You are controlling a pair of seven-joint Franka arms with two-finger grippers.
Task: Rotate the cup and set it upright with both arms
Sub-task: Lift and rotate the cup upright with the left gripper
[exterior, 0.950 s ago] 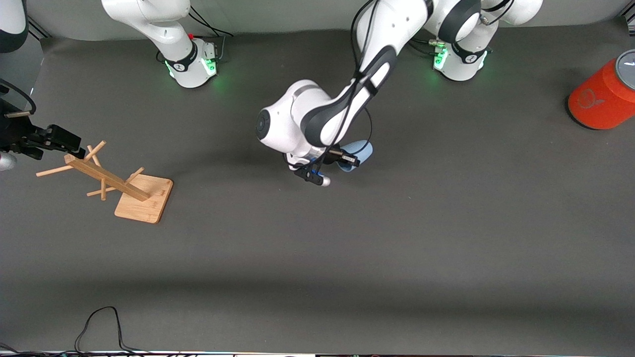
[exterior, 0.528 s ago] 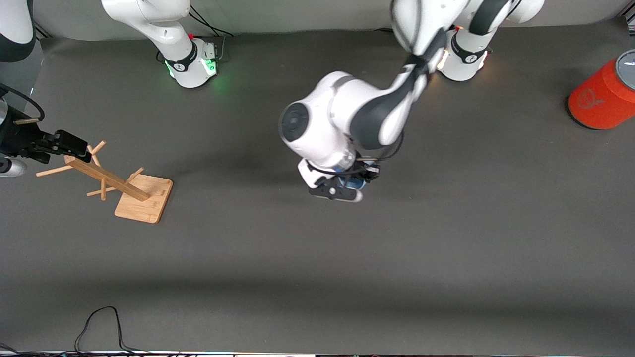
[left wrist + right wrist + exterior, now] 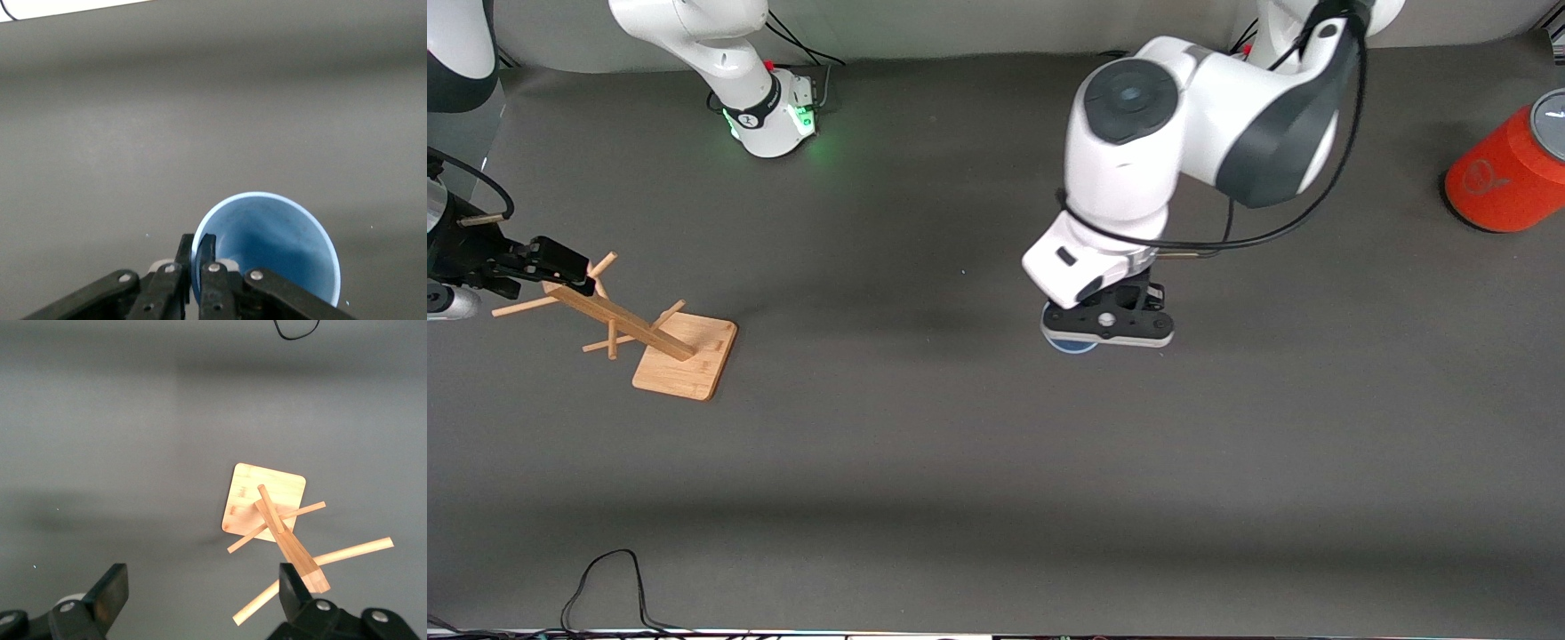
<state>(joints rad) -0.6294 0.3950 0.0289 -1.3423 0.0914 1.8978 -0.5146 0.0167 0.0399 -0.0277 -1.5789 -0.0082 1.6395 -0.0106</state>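
Cup: the pale-blue cup [image 3: 267,250] sits mouth-up in the left wrist view, its rim wall pinched by the left claw [image 3: 198,257]; in the front view only a sliver of cup [image 3: 1069,345] shows under the wrist, near mid-worktop [image 3: 996,462].
Left claw: nearly closed, one finger inside the rim and one outside, clamped on the cup wall.
Right claw: the right claw [image 3: 200,587] hovers wide open and empty over the wooden peg rack [image 3: 280,527] at the right arm's end; that arm waits.
Step in hand: setting the cup upright, judged close to done.
How to do it well: lower straight until the base sits flat, keep the wrist level, open gently, then lift clear vertically so the inner finger does not drag the rim.
Risk: a thin rim pinch may tip the cup on release.
Bystander: the orange-red cylinder [image 3: 1507,173] stands well apart.
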